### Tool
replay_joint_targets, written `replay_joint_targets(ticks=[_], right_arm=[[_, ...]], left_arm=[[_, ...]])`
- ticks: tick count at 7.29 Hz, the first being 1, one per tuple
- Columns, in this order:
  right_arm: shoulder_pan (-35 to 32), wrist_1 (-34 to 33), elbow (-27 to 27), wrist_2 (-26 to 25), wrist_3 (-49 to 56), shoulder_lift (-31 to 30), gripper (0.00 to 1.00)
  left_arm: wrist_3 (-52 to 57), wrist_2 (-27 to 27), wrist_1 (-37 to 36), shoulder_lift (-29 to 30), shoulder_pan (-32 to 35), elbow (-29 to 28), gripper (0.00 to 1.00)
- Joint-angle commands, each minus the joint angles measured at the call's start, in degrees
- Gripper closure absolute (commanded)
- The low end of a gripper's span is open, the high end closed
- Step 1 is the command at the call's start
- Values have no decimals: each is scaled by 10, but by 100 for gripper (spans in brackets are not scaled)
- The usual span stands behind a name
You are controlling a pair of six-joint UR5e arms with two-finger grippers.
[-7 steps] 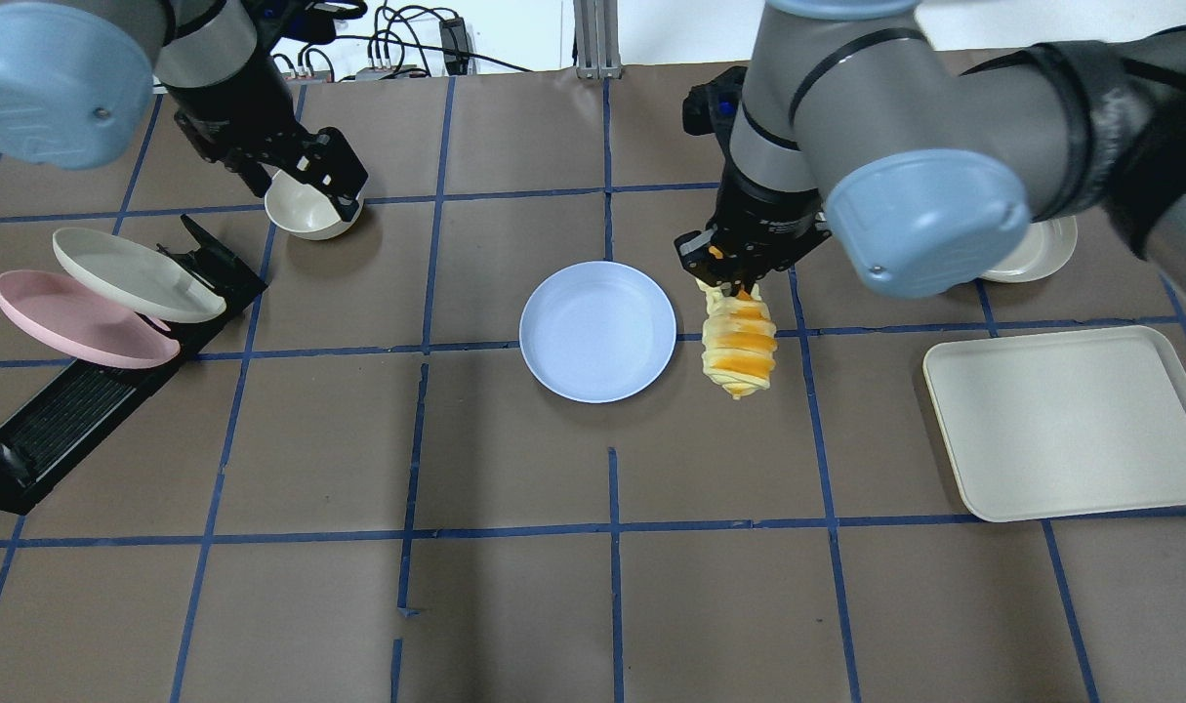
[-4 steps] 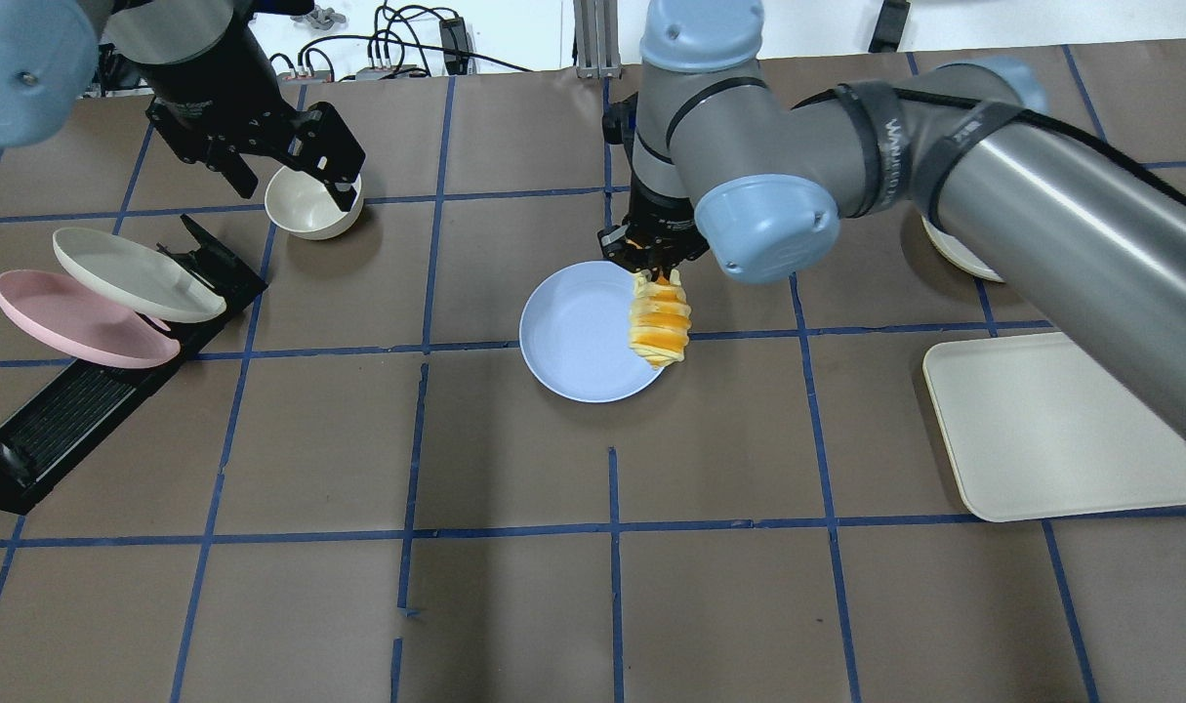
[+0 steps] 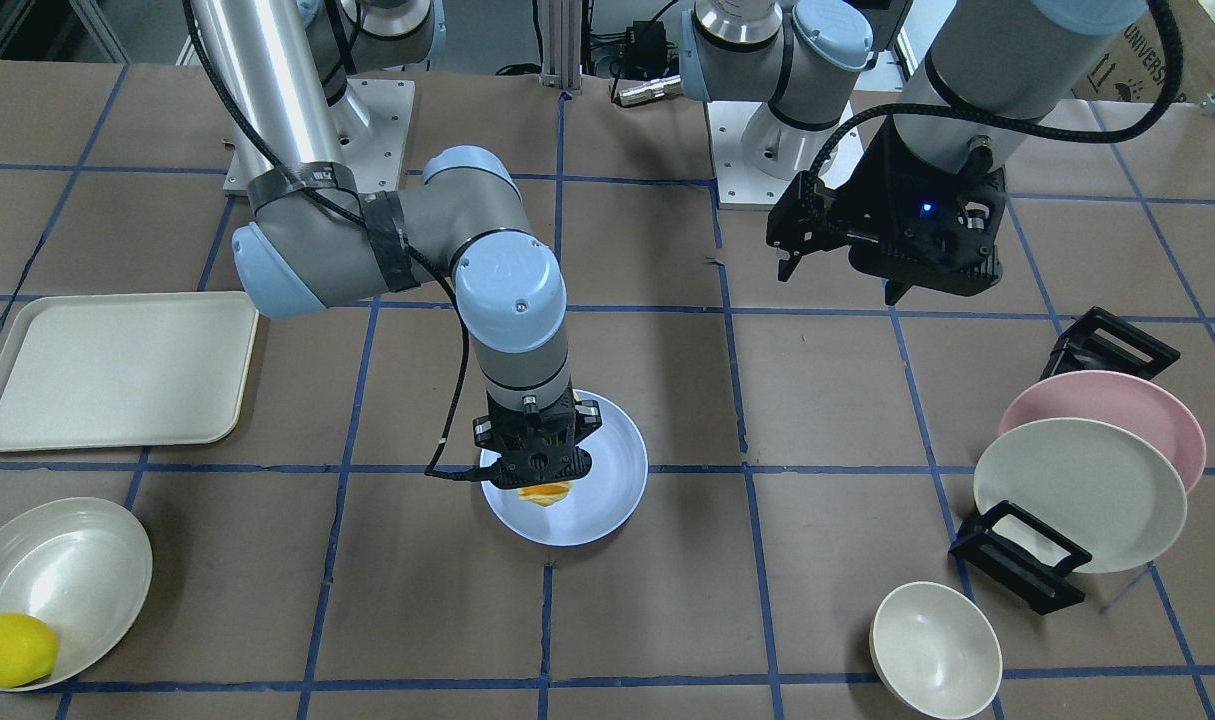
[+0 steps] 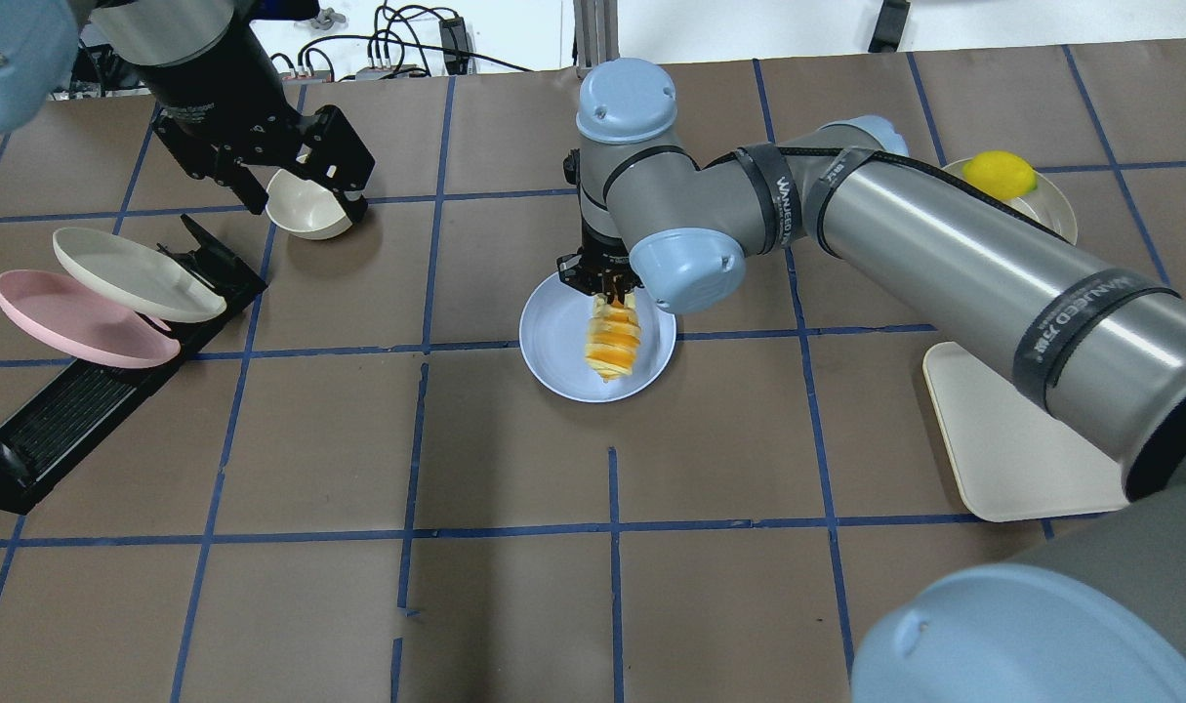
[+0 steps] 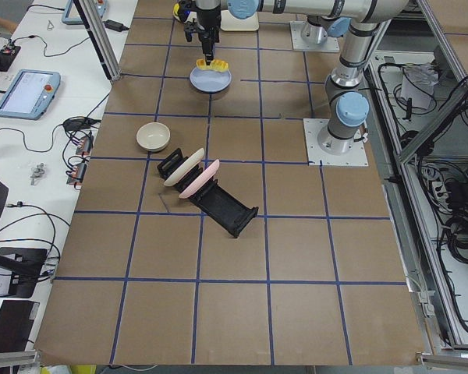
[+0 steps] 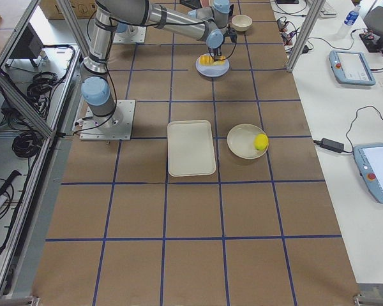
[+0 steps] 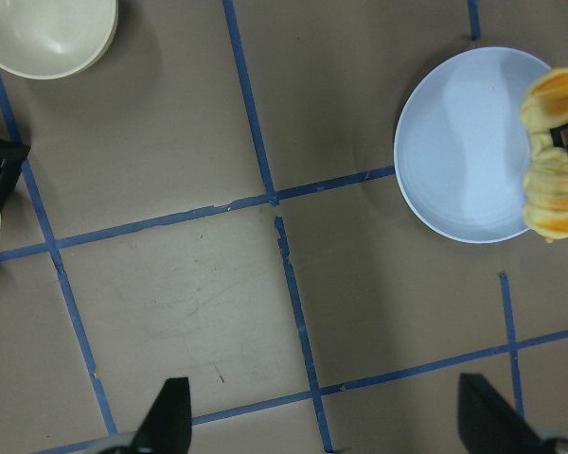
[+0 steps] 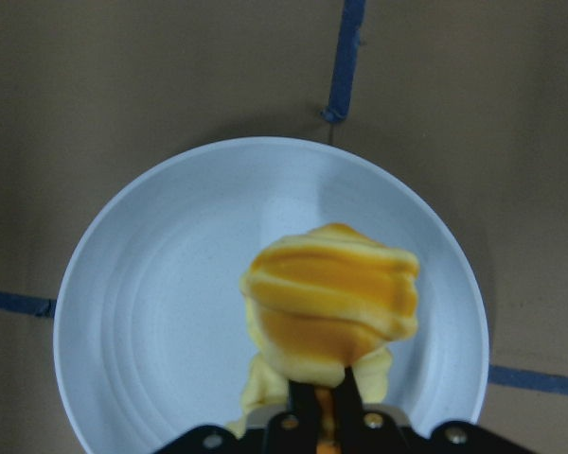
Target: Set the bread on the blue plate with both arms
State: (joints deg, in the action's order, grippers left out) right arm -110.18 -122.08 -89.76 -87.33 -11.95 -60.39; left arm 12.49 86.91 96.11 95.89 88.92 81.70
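Note:
The bread [image 4: 612, 342], an orange-golden ribbed loaf, is held level by my right gripper [image 4: 607, 285], which is shut on its middle. It is held over the right half of the blue plate [image 4: 553, 342] near the table's middle. In the right wrist view the bread [image 8: 331, 303] lies level over the plate [image 8: 151, 312]; I cannot tell whether it touches. My left gripper [image 4: 300, 195] is open and empty, high over the far left of the table, well away from the plate. Its fingertips [image 7: 170, 416] stand wide apart in the left wrist view.
A cream bowl [image 4: 309, 210] sits off to one side of my left gripper. A black rack [image 4: 65, 410] at the left holds a cream plate [image 4: 134, 273] and a pink plate [image 4: 80, 317]. A cream tray [image 4: 1002, 439] lies at the right. A lemon [image 4: 998, 174] rests on a cream plate behind it.
My right gripper has carried the bread leftward, from beside the blue plate's right rim to over the plate. My left gripper has shifted only slightly.

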Motion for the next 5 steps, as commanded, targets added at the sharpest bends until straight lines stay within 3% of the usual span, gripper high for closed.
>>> replay_joint_targets(ticks=[1, 5], right_arm=[[0, -32, 0, -8, -4, 10, 1], [9, -27, -3, -7, -1, -2, 0]], left_arm=[[0, -1, 1, 3, 0, -1, 0], [0, -1, 0, 3, -1, -1, 0]])
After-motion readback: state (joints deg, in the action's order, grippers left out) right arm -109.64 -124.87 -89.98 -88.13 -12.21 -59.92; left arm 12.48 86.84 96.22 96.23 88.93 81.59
